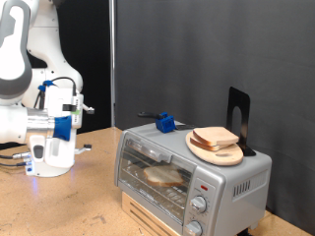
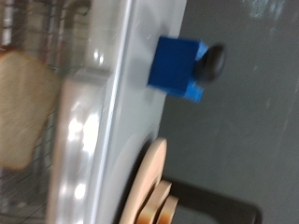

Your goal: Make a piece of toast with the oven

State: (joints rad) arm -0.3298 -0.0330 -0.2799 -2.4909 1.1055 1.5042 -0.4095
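We see the pale, tan-crusted piece of toast (image 1: 163, 176) already lying on the wire rack inside the boxy silver-grey toaster oven (image 1: 226, 182), door shut; the gripper appears at the left of the exterior view, wide open and empty

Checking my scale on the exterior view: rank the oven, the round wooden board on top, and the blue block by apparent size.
1. Oven, by far the largest.
2. Round wooden board.
3. Blue block, smallest, though it sits farther back.
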